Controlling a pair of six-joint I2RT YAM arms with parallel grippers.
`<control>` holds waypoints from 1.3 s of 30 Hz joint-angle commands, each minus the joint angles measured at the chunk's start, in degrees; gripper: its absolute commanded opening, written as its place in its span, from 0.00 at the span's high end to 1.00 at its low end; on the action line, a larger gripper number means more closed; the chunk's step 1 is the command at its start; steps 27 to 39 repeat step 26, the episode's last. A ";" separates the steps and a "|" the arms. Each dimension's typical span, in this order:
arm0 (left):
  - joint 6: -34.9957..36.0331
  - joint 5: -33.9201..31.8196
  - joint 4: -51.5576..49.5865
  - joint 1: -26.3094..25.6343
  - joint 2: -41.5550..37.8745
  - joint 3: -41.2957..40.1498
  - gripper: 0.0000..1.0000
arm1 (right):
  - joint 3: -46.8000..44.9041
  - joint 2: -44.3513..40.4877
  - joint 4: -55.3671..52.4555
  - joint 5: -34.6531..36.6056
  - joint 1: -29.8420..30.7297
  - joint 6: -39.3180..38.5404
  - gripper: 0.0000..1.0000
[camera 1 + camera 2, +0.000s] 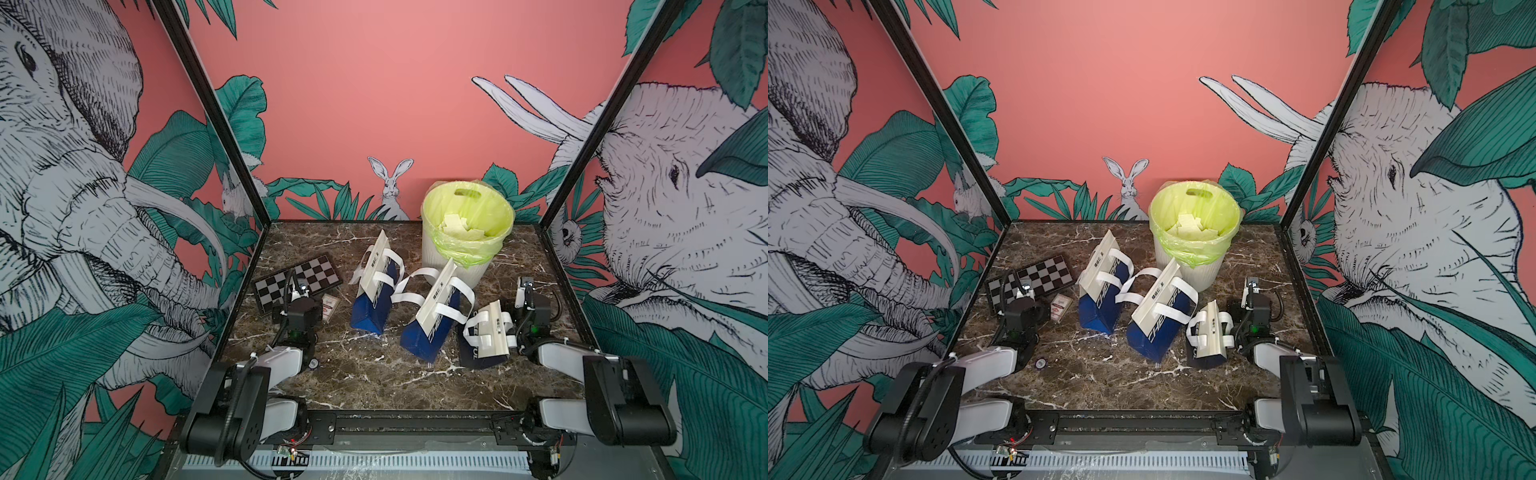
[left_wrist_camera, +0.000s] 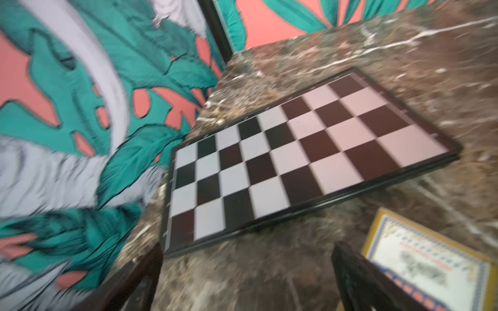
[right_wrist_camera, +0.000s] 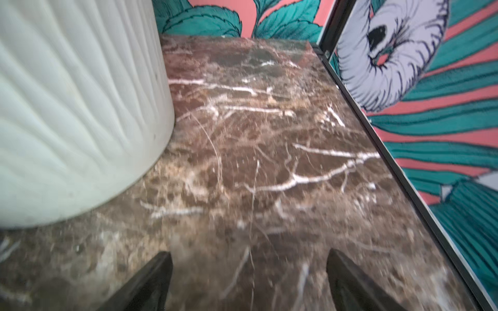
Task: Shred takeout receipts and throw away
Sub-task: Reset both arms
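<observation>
Marble tabletop (image 1: 374,374), blue bag (image 1: 1150,340) lettered "CHERR", receipt scraps (image 1: 457,228) in bin (image 1: 436,257), both jaws spread

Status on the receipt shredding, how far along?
Done: torn white paper pieces lie in the lined bin; no whole receipt shows on the table or the three blue bags. In hand: nothing, left gripper and right gripper are open and empty. Left: apparently nothing, unless a slip is hidden.
</observation>
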 commanded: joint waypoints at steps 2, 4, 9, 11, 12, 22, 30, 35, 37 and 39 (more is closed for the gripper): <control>1.84 8.85 13.53 0.45 8.33 3.08 0.01 | 1.40 7.07 11.09 -2.68 -0.24 -1.10 0.11; 2.68 10.86 20.20 0.79 14.74 3.43 0.00 | 0.94 9.79 15.72 -2.88 -0.25 -0.97 0.09; 0.92 12.65 15.26 2.68 14.63 6.18 0.00 | 2.32 9.10 11.78 -2.48 -0.08 -1.01 0.01; 0.10 12.91 11.04 2.92 13.01 6.85 0.01 | 2.43 8.64 10.18 -2.35 -0.16 -1.08 0.01; 0.19 12.83 11.94 2.93 13.48 6.71 0.00 | 2.43 9.01 11.06 -2.44 -0.08 -1.16 0.01; 0.11 12.83 12.04 2.95 13.54 6.76 0.00 | 3.55 9.01 8.75 -4.11 0.15 -2.16 0.01; 0.19 12.77 12.05 3.02 13.51 6.73 0.01 | 3.26 8.75 9.02 -4.06 0.18 -2.20 0.01; 0.19 12.77 12.05 3.02 13.51 6.73 0.01 | 3.26 8.75 9.02 -4.06 0.18 -2.20 0.01; 0.19 12.77 12.05 3.02 13.51 6.73 0.01 | 3.26 8.75 9.02 -4.06 0.18 -2.20 0.01; 0.19 12.77 12.05 3.02 13.51 6.73 0.01 | 3.26 8.75 9.02 -4.06 0.18 -2.20 0.01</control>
